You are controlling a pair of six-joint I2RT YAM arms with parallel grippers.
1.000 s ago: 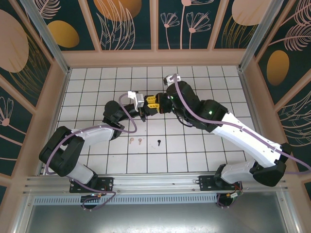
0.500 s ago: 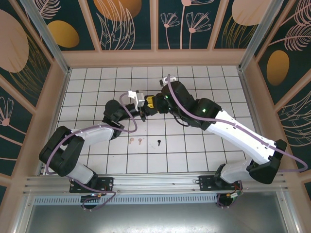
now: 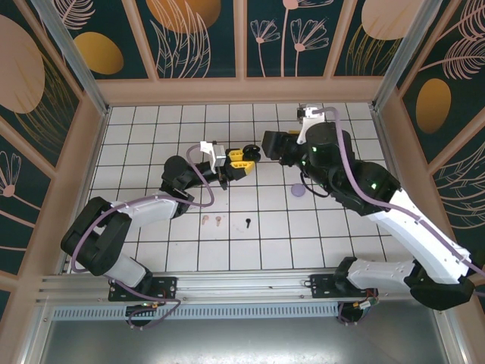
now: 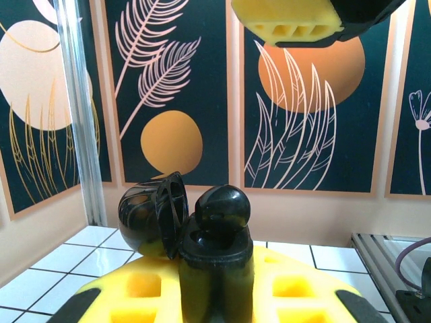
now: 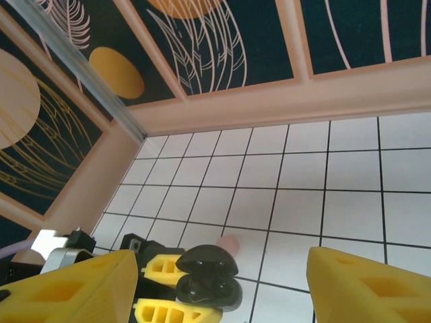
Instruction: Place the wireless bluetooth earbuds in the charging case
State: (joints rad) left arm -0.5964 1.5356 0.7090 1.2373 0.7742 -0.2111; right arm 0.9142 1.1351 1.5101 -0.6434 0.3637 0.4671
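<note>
Three buds lie loose on the tabletop (image 3: 333, 227), low in the middle of the top view: two pink buds (image 3: 211, 221) side by side and one black bud (image 3: 248, 223) a little to their right. My left hand (image 3: 241, 161) is clamped on the black case (image 4: 215, 259), held up off the tiles with its lid (image 4: 153, 214) swung open to the left. A rounded black head (image 4: 222, 205) sits at the top of the case's base. I take that for the other black bud, already seated or nearly so, though I cannot be sure from this angle.

My right hand (image 3: 269, 144) hangs just right of the case, fingers (image 5: 81, 286) spread wide with nothing between them. A lavender case (image 3: 298, 191) rests on the tiles right of centre, and something small and pink (image 5: 229, 242) shows beyond the black case in the right wrist view.

By my reckoning the job is early: at best one bud is home. The black bud on the tiles is the likely next pick, then the pink pair, and each case wants closing afterwards.
</note>
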